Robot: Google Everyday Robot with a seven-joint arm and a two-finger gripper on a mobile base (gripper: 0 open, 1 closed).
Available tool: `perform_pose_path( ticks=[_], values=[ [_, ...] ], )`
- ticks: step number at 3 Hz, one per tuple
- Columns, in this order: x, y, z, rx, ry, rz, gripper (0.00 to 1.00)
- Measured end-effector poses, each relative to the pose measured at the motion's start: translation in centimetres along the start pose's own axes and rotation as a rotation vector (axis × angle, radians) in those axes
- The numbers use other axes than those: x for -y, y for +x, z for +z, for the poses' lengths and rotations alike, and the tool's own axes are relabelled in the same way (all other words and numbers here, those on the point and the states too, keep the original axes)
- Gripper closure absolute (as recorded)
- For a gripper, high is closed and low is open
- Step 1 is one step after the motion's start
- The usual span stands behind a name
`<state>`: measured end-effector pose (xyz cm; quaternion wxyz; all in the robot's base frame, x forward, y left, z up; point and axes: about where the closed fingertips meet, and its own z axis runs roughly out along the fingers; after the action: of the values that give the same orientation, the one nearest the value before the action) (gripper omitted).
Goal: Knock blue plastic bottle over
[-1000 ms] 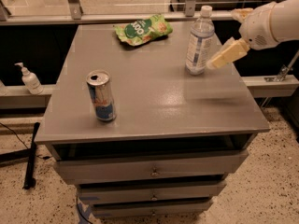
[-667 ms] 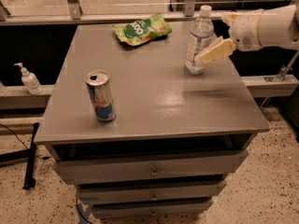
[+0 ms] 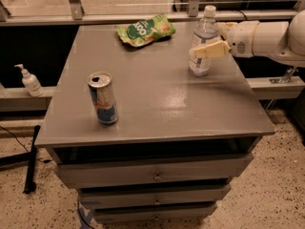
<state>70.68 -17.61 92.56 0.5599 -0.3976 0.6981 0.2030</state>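
Bottle upright near the back right corner, gripper at its side

The bottle stands upright on the worktop, toward the back right corner. It is close to the right edge and a little in from the back edge. Its white cap is on and a pale label wraps its middle.

The gripper comes in from beyond the right edge at about the height of that label. Its cream tip lies across the front of the bottle and points toward the left edge. It looks to be touching the bottle, or all but touching. The gripper is still wide open, but from where I stand I cannot tell whether it has hold of anything. The white arm behind it reaches in over the right edge, roughly level.

A green bag lies flat by the back edge, about midway along it, left of the bottle and apart from it. A can stands upright nearer the front left corner, its top opened, well apart from both the bottle and the bag.

Under the worktop sit stacked drawers, each with a small knob at its middle. Beyond the left edge, off the worktop, a white dispenser stands on a lower ledge.
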Motion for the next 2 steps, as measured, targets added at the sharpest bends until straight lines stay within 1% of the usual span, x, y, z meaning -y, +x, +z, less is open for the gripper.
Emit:
perform_pose_path(
  ticks=[1,2],
  values=[
    [0.19,-0.30,0.65,0.031,-0.011,0.026,0.41],
    [0.30,-1.04,1.01,0.046,-0.022,0.031,0.64]
  ],
)
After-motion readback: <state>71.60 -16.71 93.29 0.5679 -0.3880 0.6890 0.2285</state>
